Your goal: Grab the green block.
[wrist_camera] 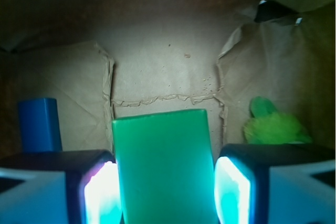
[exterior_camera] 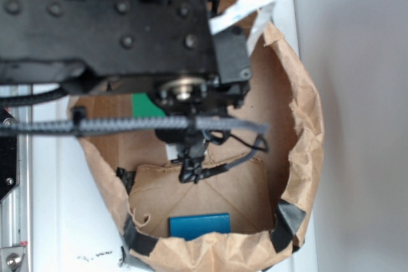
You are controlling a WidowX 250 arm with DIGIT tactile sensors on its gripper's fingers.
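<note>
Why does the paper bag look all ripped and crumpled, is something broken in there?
The brown paper bag has a rolled, crumpled rim, patched with black tape near the front. Nothing looks spilled. Inside, the green block sits straight between the gripper fingers, with the blue block and fuzzy green toy off to the sides.

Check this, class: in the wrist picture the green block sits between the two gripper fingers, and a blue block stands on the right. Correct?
Not quite. The green block is between the fingers, but the blue block stands on the left of the wrist view. On the right lies a fuzzy green toy.
</note>
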